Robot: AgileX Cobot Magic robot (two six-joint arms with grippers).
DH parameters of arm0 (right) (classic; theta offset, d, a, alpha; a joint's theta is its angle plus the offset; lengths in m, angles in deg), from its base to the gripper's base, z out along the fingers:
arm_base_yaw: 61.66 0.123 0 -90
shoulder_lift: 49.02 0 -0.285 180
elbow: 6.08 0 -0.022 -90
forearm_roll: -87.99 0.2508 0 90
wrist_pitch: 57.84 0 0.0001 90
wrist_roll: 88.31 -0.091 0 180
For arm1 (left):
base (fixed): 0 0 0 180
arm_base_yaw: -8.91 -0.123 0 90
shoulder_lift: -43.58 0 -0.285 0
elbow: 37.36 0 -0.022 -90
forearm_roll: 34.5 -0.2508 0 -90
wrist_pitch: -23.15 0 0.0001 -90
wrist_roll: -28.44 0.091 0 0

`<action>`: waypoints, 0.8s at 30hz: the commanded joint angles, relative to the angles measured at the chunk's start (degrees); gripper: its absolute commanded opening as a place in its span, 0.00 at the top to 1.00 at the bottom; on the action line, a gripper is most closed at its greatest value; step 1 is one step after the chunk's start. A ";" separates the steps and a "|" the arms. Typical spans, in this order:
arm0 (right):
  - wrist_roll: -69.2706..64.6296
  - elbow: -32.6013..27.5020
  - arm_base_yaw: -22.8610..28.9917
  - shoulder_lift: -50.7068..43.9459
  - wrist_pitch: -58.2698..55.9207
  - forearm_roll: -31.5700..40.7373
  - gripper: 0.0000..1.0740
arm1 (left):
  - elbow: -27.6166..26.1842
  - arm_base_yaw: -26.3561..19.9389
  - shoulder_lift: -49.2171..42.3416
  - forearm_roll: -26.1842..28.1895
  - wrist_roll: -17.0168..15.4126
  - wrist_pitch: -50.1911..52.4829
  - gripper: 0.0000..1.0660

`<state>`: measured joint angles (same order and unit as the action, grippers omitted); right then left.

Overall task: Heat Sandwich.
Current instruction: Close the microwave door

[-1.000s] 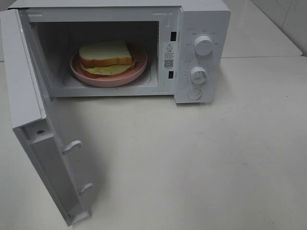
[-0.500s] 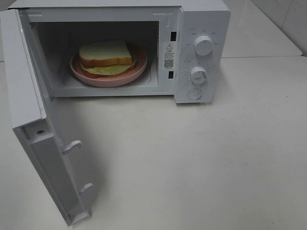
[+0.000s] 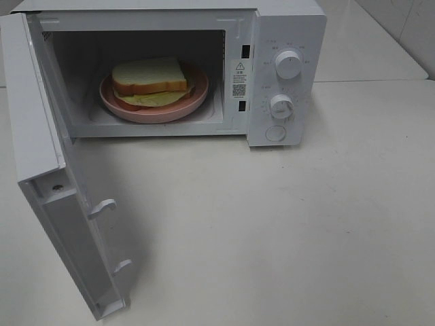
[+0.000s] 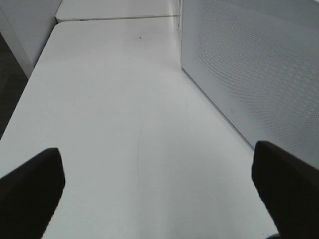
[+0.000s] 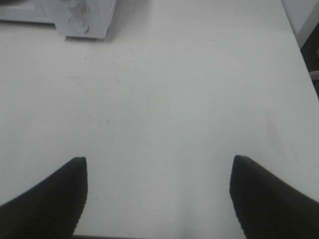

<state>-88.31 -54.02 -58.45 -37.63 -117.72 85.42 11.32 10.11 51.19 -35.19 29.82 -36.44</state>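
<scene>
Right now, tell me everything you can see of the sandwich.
The sandwich is square. The top slice is white bread with a tan-orange crust, pale yellow-green filling pokes out beneath it toward the front, and the lower slice is mostly hidden. It looks soft, whole and uncut. It lies flat on a round pink plate, covering most of it, inside the microwave, whose door stands open. Nothing but the plate touches it.

White table: matte, faintly scuffed, evenly lit with soft shadows. A second table abuts it on the far side, with the seam visible. Pale tiled wall at far right; dark floor shows past the table's edge.
</scene>
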 commanded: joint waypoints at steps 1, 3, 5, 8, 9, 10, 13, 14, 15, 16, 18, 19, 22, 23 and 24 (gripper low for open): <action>-0.63 -0.29 -1.32 -3.95 0.57 0.29 0.29 | 0.23 0.40 -1.55 -0.06 -0.23 0.23 0.08; -0.63 -0.29 -1.32 -4.98 0.57 0.29 0.29 | 0.23 0.40 -1.55 -0.06 -0.23 0.23 0.08; -0.63 -0.29 -1.32 -5.33 0.57 0.29 0.29 | 0.23 0.40 -1.55 -0.06 -0.23 0.23 0.08; -0.63 -0.29 -1.32 -5.33 0.57 0.29 0.29 | 0.23 0.40 -1.43 -0.11 -0.23 0.23 0.08; -0.63 -0.29 -1.32 -5.33 0.57 0.29 0.29 | 0.23 0.40 -1.43 -0.11 -0.23 0.23 0.08; -0.63 -0.29 -1.32 -5.33 0.57 0.29 0.29 | 0.23 0.40 -1.38 -0.11 -0.23 0.23 0.08; -0.69 -0.29 -1.32 -5.33 0.57 0.29 0.29 | 0.23 0.40 -1.38 -0.11 -0.23 0.23 0.08; -0.63 -0.29 -1.32 -5.33 0.57 0.29 0.29 | 0.23 0.40 -1.38 -0.11 -0.23 0.23 0.08; -0.63 -0.29 -1.32 -5.33 0.57 0.29 0.29 | 0.23 0.40 -1.38 -0.11 -0.23 0.23 0.08; -0.63 -0.29 -1.32 -5.33 0.57 0.29 0.29 | 0.23 0.40 -1.38 -0.11 -0.23 0.23 0.08; -0.63 -0.29 -1.32 -5.33 0.57 0.29 0.29 | 0.23 0.40 -1.38 -0.11 -0.23 0.23 0.08; -0.63 -0.29 -1.32 -5.33 0.57 0.29 0.29 | 0.23 0.40 -1.38 -0.11 -0.23 0.23 0.08; -0.63 -0.29 -1.32 -5.33 0.57 0.29 0.29 | 0.23 0.40 -1.38 -0.11 -0.23 0.23 0.08; -0.63 -0.29 -1.32 -5.33 0.57 0.29 0.29 | 0.23 0.40 -1.38 -0.11 -0.23 0.23 0.08; -0.63 -0.29 -1.32 -5.33 0.57 0.29 0.29 | 0.23 0.40 -1.38 -0.11 -0.23 0.23 0.08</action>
<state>-88.31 -54.02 -59.37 -41.47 -117.72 85.59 11.32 10.11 51.19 -35.19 29.82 -36.44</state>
